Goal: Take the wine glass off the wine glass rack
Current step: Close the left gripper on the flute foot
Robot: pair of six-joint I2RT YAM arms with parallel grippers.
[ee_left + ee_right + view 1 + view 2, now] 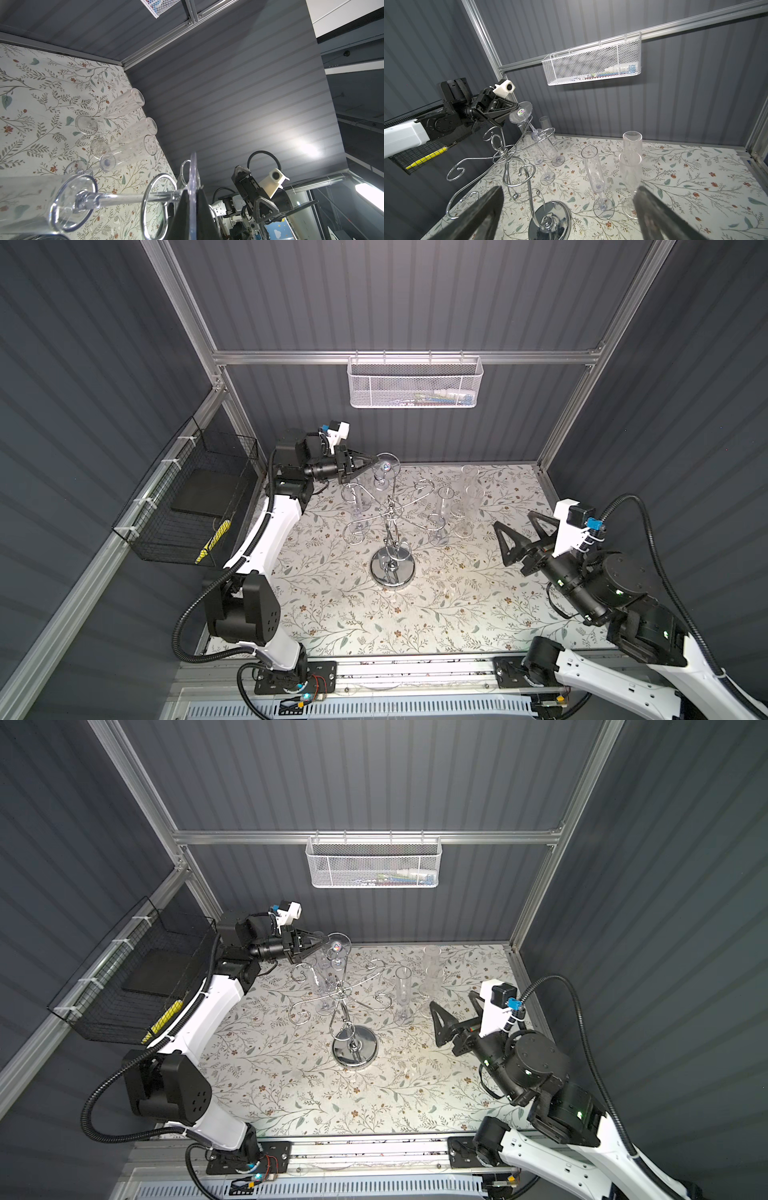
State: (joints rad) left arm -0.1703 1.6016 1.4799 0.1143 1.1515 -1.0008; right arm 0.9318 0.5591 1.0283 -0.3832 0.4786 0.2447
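Wine glass (385,466) hangs inverted from wine glass rack (390,514) arm, just above frame centre in top view. Left gripper (372,461) clenched on its foot disc; right gripper (514,521) spread, empty, at right. Judged light, slick, brittle: foot or stem safest hold.

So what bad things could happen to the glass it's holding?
The left jaws pinch the wine glass only by the edge of its foot, so it might slip and fall. Its stem sits inside a hook of the rack; a crooked pull could snag and tip the rack onto nearby glasses.
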